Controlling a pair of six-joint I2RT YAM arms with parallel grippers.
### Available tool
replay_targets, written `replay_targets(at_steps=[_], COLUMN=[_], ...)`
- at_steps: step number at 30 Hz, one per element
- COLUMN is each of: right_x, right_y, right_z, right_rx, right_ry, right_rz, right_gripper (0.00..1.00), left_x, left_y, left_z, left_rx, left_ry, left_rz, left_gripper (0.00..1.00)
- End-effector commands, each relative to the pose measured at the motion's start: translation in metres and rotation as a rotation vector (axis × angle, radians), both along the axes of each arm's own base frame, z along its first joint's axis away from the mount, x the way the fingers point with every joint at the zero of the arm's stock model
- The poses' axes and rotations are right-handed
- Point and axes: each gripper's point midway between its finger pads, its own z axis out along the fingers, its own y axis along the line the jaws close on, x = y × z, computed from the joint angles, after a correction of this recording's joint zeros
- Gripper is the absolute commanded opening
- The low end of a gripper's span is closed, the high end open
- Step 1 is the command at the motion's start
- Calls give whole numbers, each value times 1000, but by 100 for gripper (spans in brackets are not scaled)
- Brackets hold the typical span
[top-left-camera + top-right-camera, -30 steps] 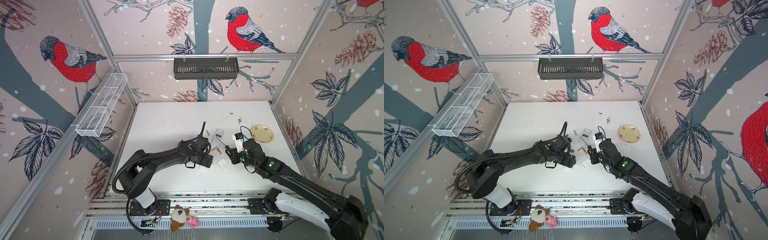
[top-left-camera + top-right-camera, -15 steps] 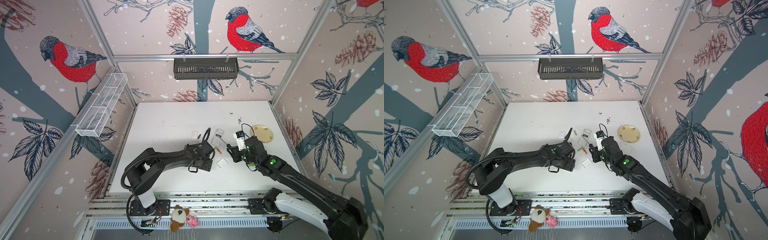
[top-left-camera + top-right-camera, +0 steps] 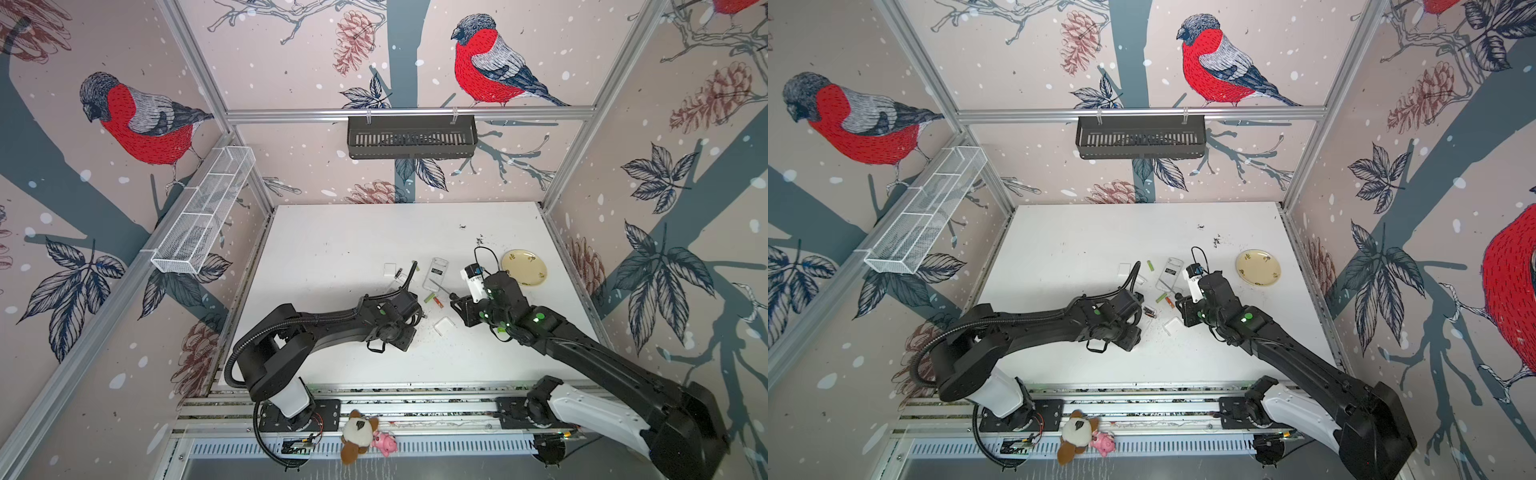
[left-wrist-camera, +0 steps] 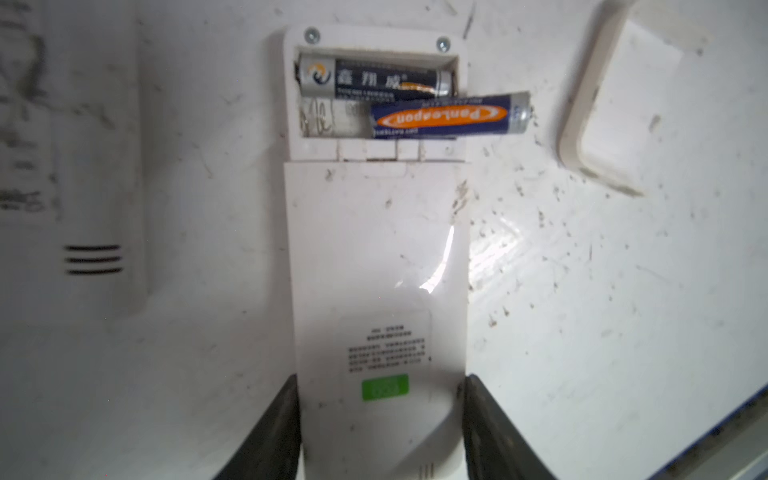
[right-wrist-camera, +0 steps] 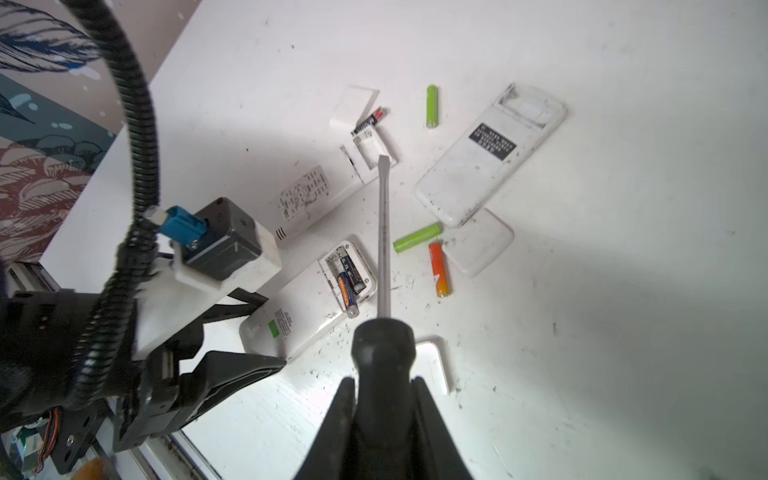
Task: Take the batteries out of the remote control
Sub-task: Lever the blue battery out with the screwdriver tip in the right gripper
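Left wrist view: blue-orange battery (image 4: 449, 114) tilts half out of the open bay, black battery (image 4: 374, 79) seated beside it, ahead of my left gripper (image 4: 380, 436). Its jaws bracket the glossy white remote (image 4: 378, 270), likely steadying it; whether they pinch, I cannot tell. Closed tight, my right gripper (image 5: 382, 390) holds the screwdriver (image 5: 382, 232), flat blade ready for levering.

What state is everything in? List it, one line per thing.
remote control, compartment open.
black battery, seated in its slot.
blue battery, one end sticking out past the compartment's side.
loose cover, off, lying on the table.
orange battery, out, loose on the table.
left claw, closed against the remote control's sides.
right claw, shut on the screwdriver.
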Motion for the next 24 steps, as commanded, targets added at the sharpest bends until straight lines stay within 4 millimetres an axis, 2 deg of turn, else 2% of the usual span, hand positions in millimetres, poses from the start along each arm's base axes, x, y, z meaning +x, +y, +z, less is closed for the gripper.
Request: replay_targets(at_steps=[1, 7, 12, 17, 24], right_x=[-21, -50, -43, -40, -41], right_y=[4, 25, 25, 29, 16], right_z=[-15, -29, -26, -32, -33], right_rx=[-44, -55, -94, -135, -194], right_ry=[129, 285, 312, 358, 393], right_rz=[86, 203, 184, 191, 172], right_gripper=[0, 0, 0, 0, 0], left_x=[-3, 1, 3, 4, 5], left_y=[12, 11, 11, 12, 12], left_z=[-3, -7, -9, -9, -9], left_rx=[67, 113, 125, 129, 136], left_ry=[-58, -92, -100, -111, -116], left_rz=[-140, -205, -229, -234, -239], left_gripper=[36, 32, 29, 28, 26])
